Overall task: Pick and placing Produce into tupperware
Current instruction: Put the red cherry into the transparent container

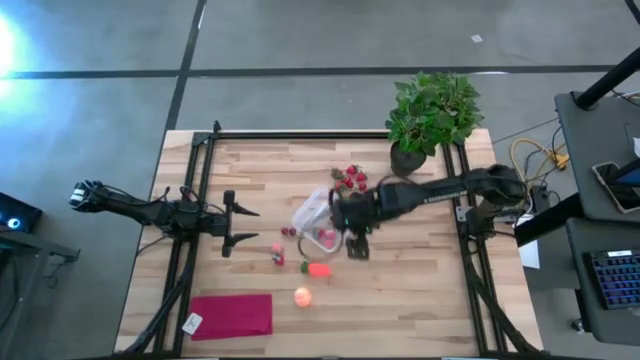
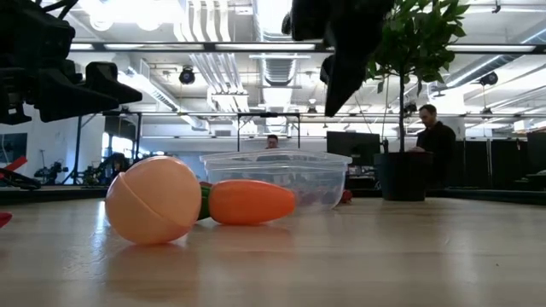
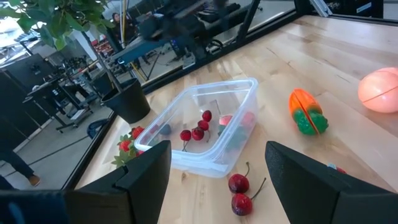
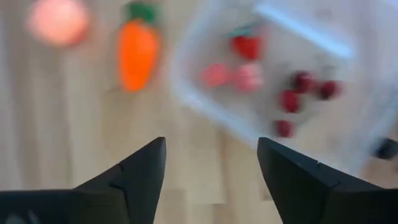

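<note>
wooden table [image 1: 420, 290], potted plant [image 1: 430, 115] at its far edge. right gripper [image 1: 355, 238], fingers spread and empty, hangs over the near edge of the clear tupperware [image 1: 318, 222] at mid-table, which holds cherries [image 3: 198, 130] and strawberries. left gripper [image 1: 243, 225], fingers spread, waits apart at left. carrot [image 1: 318, 268] and round fruit [image 1: 302, 296] lie on the table in front of the tupperware.

this looks like a robotics lab set in an open-plan office or workshop hall. the wooden worktop [image 1: 400, 290] stands on a polished grey concrete floor [image 1: 300, 40] and carries black metal rails [image 1: 300, 135] for two arms. beyond it run exposed ceiling ducts [image 2: 213, 51] and strip lights, with monitors and desks where a person [image 2: 437, 128] sits. a side desk holds a keyboard [image 1: 612, 275] and loose cables [image 1: 535, 155].
</note>
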